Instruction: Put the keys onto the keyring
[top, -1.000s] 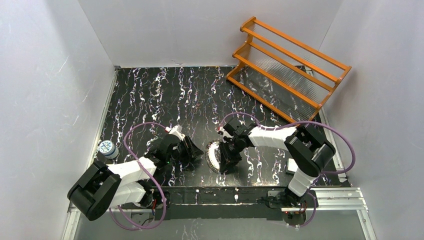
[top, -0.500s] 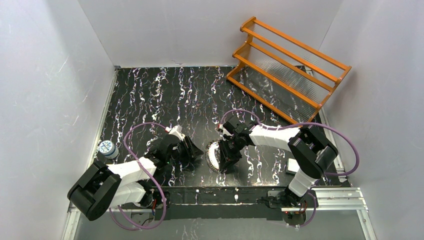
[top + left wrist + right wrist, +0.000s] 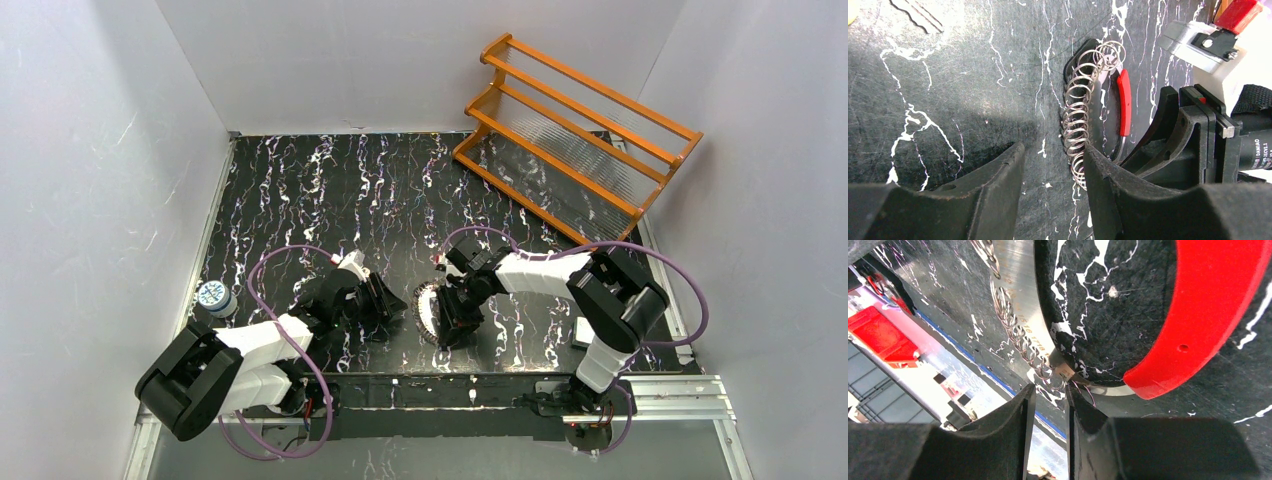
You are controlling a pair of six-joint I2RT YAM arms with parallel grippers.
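My left gripper (image 3: 1052, 150) hangs open over the black marbled table (image 3: 948, 90), nothing between its jaws; the keyring (image 3: 1079, 120), strung with small wire rings, lies just ahead, red section (image 3: 1124, 102) toward my right gripper (image 3: 1049, 390); those jaws are slightly apart, the ring's band at their tips.

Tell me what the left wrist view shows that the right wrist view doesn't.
Left wrist only: the long row of small rings along the keyring, with the right gripper beside its red section. Right wrist only: stamped lettering on the metal band and a small hole in the red part, close up. Both: the rings, the red section, the marbled table.
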